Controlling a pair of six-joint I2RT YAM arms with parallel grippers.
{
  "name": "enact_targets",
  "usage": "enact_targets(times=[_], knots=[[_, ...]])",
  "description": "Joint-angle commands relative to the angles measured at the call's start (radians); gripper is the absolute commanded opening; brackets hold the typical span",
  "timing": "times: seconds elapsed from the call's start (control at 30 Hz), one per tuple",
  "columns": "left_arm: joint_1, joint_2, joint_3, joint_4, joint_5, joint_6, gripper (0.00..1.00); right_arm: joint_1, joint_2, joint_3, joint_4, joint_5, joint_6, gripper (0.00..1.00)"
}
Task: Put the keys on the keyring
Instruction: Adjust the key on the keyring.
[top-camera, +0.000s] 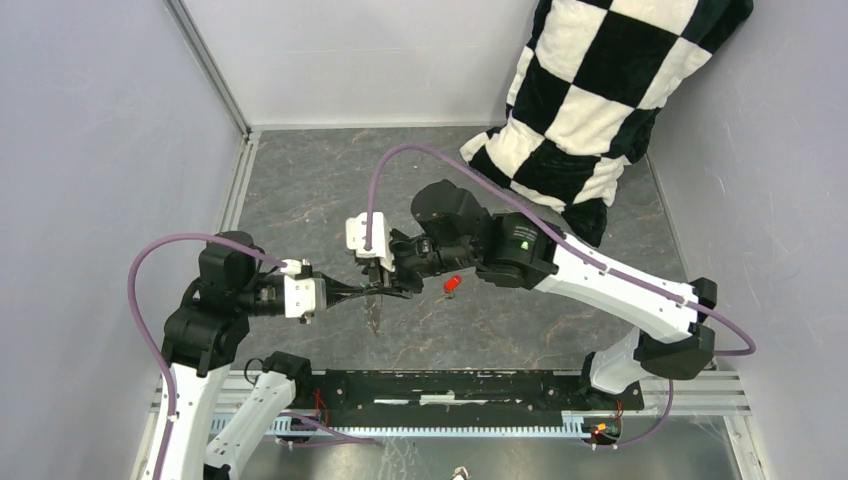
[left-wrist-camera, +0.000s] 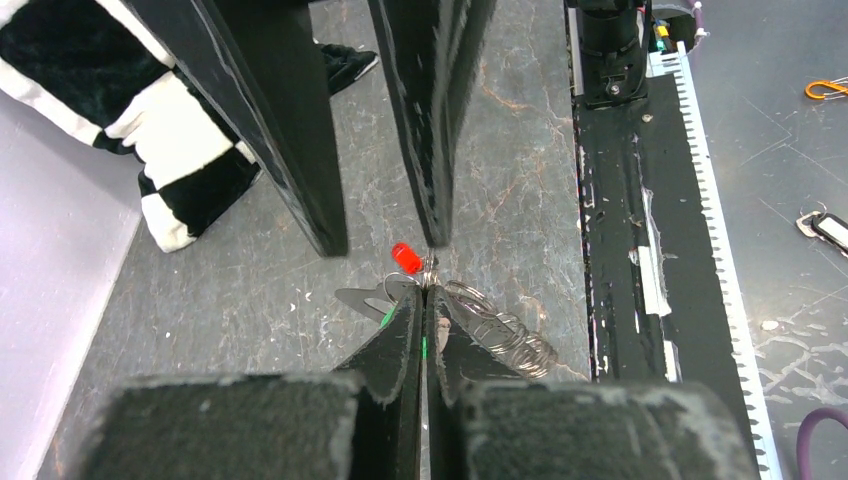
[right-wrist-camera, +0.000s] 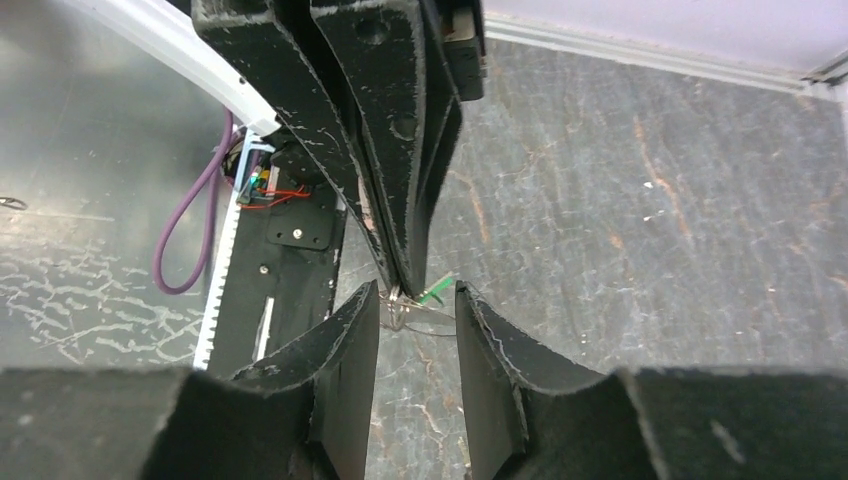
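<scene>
Threading step: L claw (left-wrist-camera: 425, 302) clenched on keyring (left-wrist-camera: 505, 335), green key (right-wrist-camera: 436, 292) at tip. R claw (right-wrist-camera: 416, 302) parted, empty; next must pinch it precisely. Red key (top-camera: 452, 285) lies on bench (top-camera: 330, 190).

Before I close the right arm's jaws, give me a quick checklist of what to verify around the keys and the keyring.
1. Left jaws shut on the keyring: ok.
2. Right jaws open, straddling the left tips, gripping nothing: ok.
3. Green key at the left tips, threaded on the keyring: cannot tell.
4. Red key on the keyring: not ok, it lies loose on the table.
</scene>
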Motion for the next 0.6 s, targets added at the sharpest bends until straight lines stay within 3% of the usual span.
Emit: enact_targets(times=[0.0, 0.17, 0.57], knots=[[0.0, 0.013, 0.018, 0.013, -0.006, 0.026, 0.02, 0.013, 0.041, 0.05, -0.027, -0.039, 0.001, 0.39], [0.0, 0.011, 0.016, 0.014, -0.011, 0.025, 0.02, 0.014, 0.066, 0.073, -0.04, -0.032, 0.001, 0.33], [0.001, -0.002, 0.008, 0.015, -0.014, 0.029, 0.02, 0.015, 0.05, 0.053, -0.025, -0.017, -0.006, 0.01]])
